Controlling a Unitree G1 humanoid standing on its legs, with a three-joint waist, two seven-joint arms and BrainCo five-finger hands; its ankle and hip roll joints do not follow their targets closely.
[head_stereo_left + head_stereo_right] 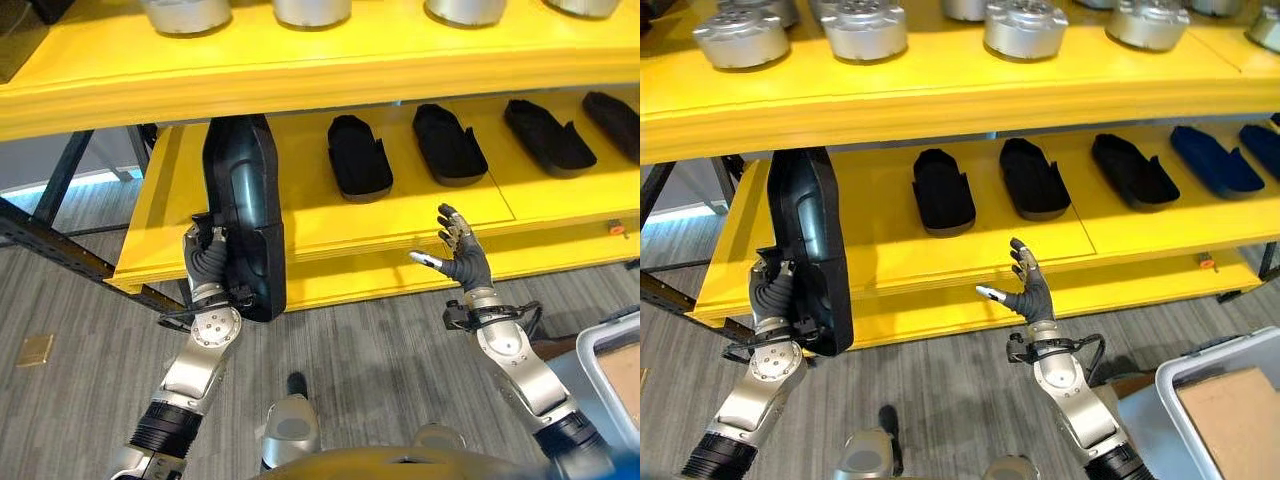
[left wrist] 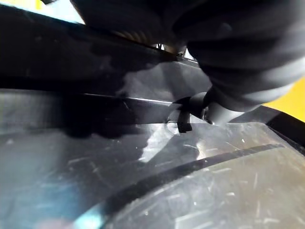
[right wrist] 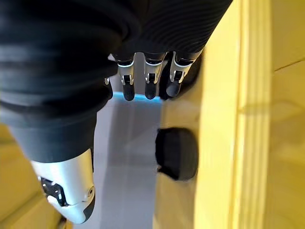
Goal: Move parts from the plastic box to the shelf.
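One black part (image 1: 245,215) gripped roughly level by left robot hand (image 1: 205,255) at shelf (image 1: 420,225) edge | right robot hand (image 1: 462,256) spread, empty

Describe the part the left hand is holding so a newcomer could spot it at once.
Find the yellow shelf with its lower board carrying a row of black parts. At that board's left end, the left hand grips a long black part. Unlike the others, it overhangs the front edge.
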